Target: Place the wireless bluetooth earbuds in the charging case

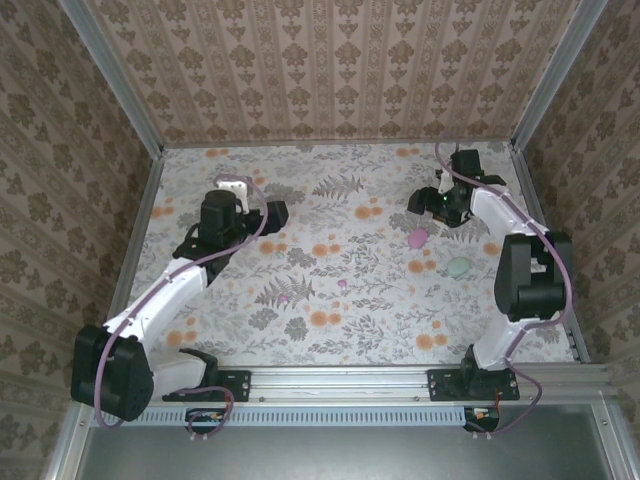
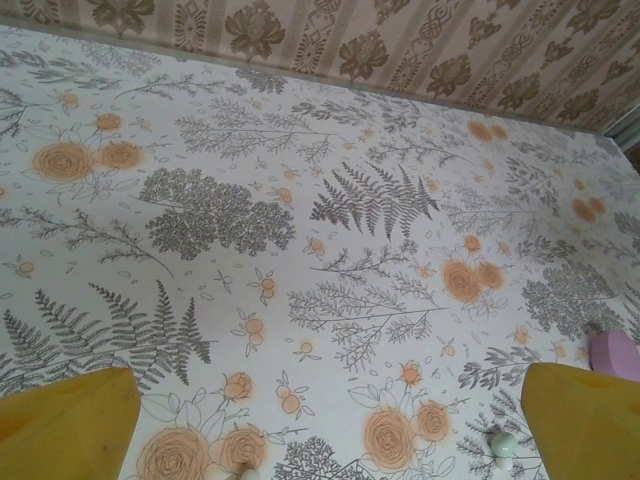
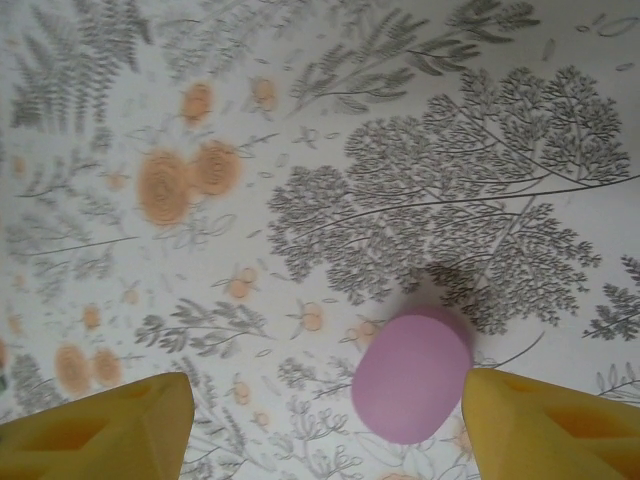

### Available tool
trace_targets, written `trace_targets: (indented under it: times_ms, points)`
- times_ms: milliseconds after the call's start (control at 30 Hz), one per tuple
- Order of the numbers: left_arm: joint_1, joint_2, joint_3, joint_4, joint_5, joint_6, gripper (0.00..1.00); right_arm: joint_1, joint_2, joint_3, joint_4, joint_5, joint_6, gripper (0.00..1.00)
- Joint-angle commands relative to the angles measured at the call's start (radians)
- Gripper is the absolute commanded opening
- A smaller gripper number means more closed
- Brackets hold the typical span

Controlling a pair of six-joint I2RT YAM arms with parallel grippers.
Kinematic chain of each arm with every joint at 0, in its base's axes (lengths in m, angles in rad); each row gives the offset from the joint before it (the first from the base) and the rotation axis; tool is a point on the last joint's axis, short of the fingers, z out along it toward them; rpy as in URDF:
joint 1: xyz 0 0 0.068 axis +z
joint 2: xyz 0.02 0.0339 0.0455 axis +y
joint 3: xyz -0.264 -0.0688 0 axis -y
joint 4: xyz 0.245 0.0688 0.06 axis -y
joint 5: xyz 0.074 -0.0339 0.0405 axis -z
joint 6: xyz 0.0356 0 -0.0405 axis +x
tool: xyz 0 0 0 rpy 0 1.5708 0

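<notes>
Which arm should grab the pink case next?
Right. The right tool, open, hangs beside the charging case, which shows between its fingers in the wrist view. The left tool is far across the table.

The left arm [image 1: 170,285] stretches forward, the left gripper [image 1: 272,213] turned rightward, its 2 yellow fingers [image 2: 70,425] spread wide. The right arm [image 1: 520,265] bends at the elbow, the right gripper [image 1: 425,203] turned leftward, fingers [image 3: 545,430] less far apart.
</notes>
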Motion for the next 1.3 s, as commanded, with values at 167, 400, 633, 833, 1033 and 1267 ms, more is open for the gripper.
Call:
trace_targets:
  times_ms: [167,400,633,833,1033,1267]
  points:
    - [-0.007,-0.062,-0.026,-0.003,-0.050,0.010,1.00,0.015,0.164,0.142,-0.136,0.112,0.002,0.69]
    - [-0.006,-0.087,-0.048,-0.015,-0.070,0.010,1.00,0.059,0.223,0.151,-0.163,0.158,0.027,0.67]
    - [-0.006,-0.092,-0.052,-0.024,-0.074,0.017,1.00,0.075,0.249,0.149,-0.167,0.167,0.042,0.68]
    - [-0.007,-0.086,-0.047,-0.025,-0.074,0.023,1.00,0.107,0.257,0.157,-0.173,0.131,-0.016,0.68]
    - [-0.006,-0.083,-0.044,-0.021,-0.073,0.019,1.00,0.165,0.255,0.181,-0.245,0.418,0.083,0.81]
    - [-0.007,-0.079,-0.039,-0.024,-0.076,0.024,1.00,0.178,0.193,0.083,-0.188,0.427,0.185,0.77]
